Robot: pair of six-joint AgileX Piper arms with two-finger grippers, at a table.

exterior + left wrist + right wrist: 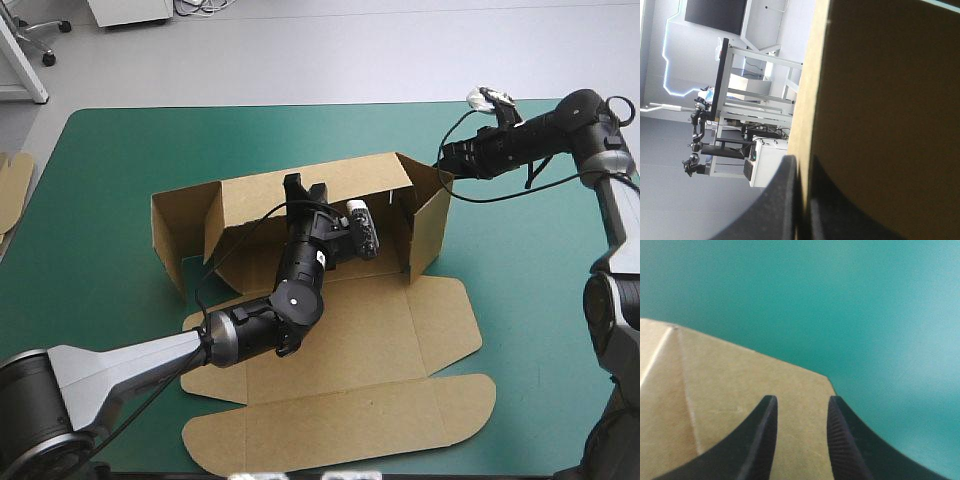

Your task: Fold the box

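Around the raised box (260,205), the table (110,170) lies open.

Lab or workshop: a pale grey smooth floor (300,60) is lying beyond the teal-green covered table (110,200); a wheeled black chair base (40,38) and a white cabinet (130,10) are standing at the frame's upper left.

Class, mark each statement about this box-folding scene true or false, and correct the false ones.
1. The box lies completely flat on the table. False: the box has walls raised on its far side, and only its near panels lie flat.
2. The left gripper holds the top edge of a raised wall. True: the left gripper is shut on the board, which passes between its fingers in the left wrist view.
3. The right gripper's fingers meet in a point. False: the right gripper has its fingers apart, over the board at the box's far right corner.
4. The table cover is teal-green. True: the cover shows around the box.
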